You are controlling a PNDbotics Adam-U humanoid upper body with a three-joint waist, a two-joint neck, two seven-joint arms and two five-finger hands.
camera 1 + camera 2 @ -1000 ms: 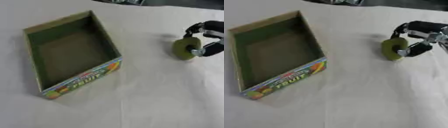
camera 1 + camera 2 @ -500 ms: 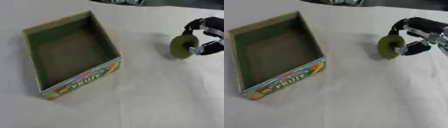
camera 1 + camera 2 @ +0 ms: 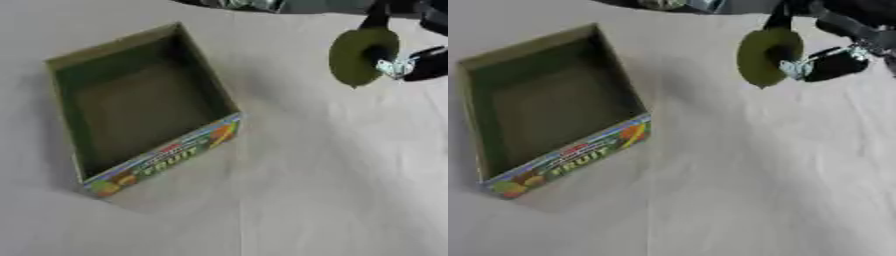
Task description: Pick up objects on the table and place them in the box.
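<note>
An olive-green round fruit-like object hangs above the table at the upper right, pinched between the fingers and thumb of my black right hand. The open cardboard fruit box, green inside with a colourful "FRUIT" print on its front wall, sits at the left with nothing inside it. The held object is to the right of the box, apart from it. My left hand shows in neither view.
A pale cloth covers the table. Dark and greenish shapes lie along the far edge at the top.
My right hand has lifted the green object off the table and carried it up and slightly toward the box. The box has stayed put.
</note>
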